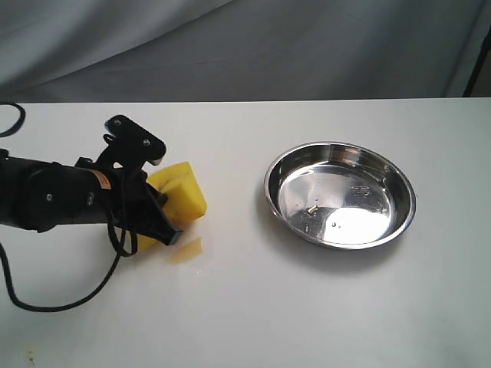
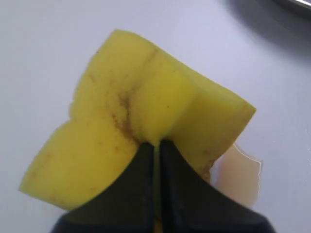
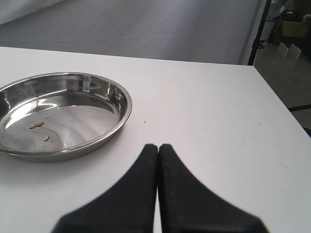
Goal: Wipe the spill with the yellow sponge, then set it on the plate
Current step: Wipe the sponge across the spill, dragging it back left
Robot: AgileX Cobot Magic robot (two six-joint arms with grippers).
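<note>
My left gripper (image 1: 165,218) is shut on the yellow sponge (image 1: 180,195), pinching its middle so the foam bulges out on both sides. Up close the yellow sponge (image 2: 141,121) shows brownish marks along its crease, with the gripper (image 2: 158,144) clamped at its middle. The spill (image 1: 186,250), a pale amber patch, lies on the table just beside the sponge's lower corner; in the left wrist view the spill (image 2: 240,177) shows past the sponge's corner. The steel plate (image 1: 399,226) sits to the right, holding only a few small specks. My right gripper (image 3: 158,147) is shut and holds nothing, near the plate (image 3: 124,114).
A black cable (image 1: 54,305) loops on the table below the left arm. The white table (image 1: 253,314) ends at a grey cloth backdrop (image 1: 245,46) behind. The table's edge (image 3: 272,92) shows in the right wrist view.
</note>
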